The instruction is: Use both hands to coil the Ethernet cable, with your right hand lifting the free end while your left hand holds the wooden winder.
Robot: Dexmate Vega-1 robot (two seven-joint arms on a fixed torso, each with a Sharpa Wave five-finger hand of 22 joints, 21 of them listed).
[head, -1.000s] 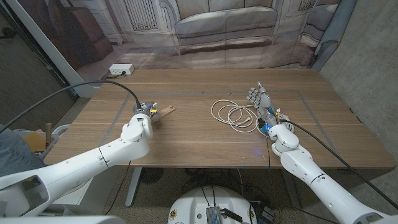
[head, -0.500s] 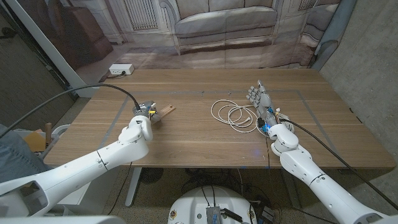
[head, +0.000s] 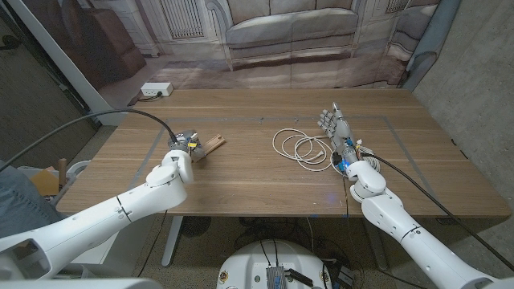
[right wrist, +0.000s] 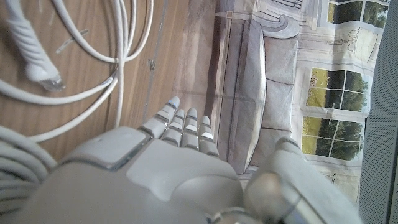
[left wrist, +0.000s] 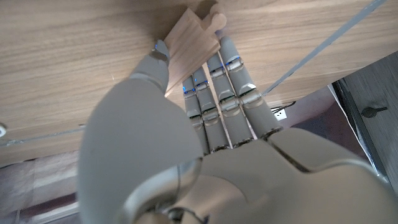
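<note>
With your left hand point(head: 183, 147) pinching the wooden winder point(head: 210, 144), bring your spread-fingered right hand point(head: 336, 128) onto the Ethernet cable point(head: 301, 148) plug

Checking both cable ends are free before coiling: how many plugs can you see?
1: a plug beside the white cable loops near the right hand. The other end may be hidden.

Soft, even light is falling on the table point(head: 241, 172), casting faint shadows; wrist views are blurring up close, and the head view is bending at its edges.
</note>
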